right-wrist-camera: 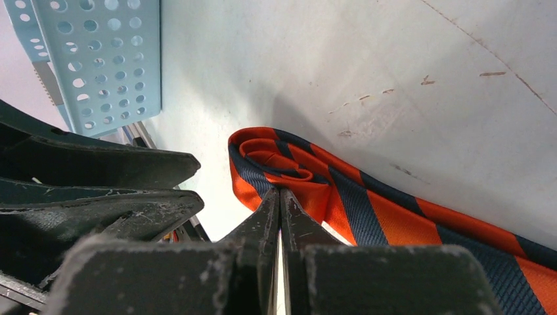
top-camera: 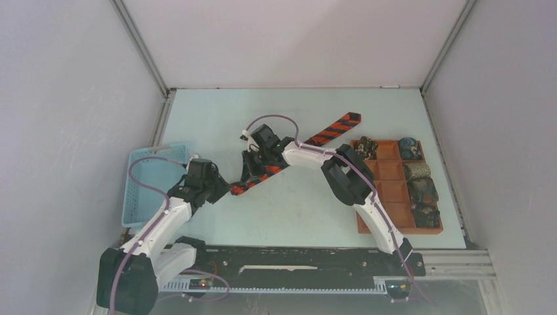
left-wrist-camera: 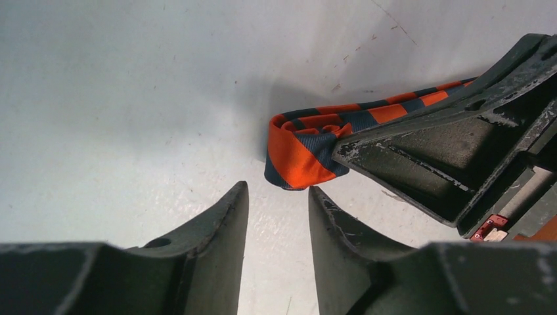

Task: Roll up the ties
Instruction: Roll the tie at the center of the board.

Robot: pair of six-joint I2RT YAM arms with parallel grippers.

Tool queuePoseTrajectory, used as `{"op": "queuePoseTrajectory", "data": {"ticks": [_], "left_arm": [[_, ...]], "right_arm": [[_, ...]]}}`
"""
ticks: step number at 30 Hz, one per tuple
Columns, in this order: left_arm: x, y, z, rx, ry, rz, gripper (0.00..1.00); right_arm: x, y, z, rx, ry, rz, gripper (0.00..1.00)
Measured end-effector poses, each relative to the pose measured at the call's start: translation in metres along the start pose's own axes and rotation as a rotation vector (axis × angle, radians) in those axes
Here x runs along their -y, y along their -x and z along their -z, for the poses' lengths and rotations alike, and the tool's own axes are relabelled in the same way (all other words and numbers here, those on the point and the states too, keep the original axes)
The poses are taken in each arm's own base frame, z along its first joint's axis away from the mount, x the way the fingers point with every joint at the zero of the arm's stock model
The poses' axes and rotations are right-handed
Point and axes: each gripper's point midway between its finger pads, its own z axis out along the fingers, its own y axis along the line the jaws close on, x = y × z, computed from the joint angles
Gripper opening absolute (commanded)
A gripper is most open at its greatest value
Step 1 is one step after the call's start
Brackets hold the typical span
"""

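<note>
Pale desk (top-camera: 295, 216) carried the striped necktie (top-camera: 335, 128) diagonally across its middle, with the end toward the left edge coiled. My right end effector (right-wrist-camera: 280, 197) was clamped on that coil, and my left end effector (left-wrist-camera: 279, 193) gaped just beside it. I judged a careless handover could let the coil unwind.
</note>
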Motion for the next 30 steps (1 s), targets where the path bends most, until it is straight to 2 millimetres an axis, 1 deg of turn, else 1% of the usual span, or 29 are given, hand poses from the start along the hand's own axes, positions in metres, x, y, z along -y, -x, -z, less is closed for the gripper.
{"op": "queuePoseTrajectory", "data": {"ticks": [5,9,15,23,30], "left_arm": [[0.000,-0.003,-0.004,-0.018,-0.016,-0.004,0.48],[0.004,-0.007,-0.008,-0.039,-0.042,0.001,0.47],[0.003,-0.011,-0.013,-0.059,-0.053,0.009,0.47],[0.005,-0.009,-0.019,-0.069,-0.066,0.012,0.47],[0.012,-0.007,-0.022,-0.066,-0.097,0.014,0.48]], "right_arm": [[0.002,0.001,0.000,0.001,0.003,-0.002,0.00],[0.004,0.001,0.000,0.002,0.010,0.000,0.00],[0.010,0.001,0.000,0.006,0.015,-0.004,0.00],[0.012,0.002,0.000,0.010,0.028,-0.003,0.00],[0.014,0.002,0.000,0.013,0.039,0.001,0.00]]}}
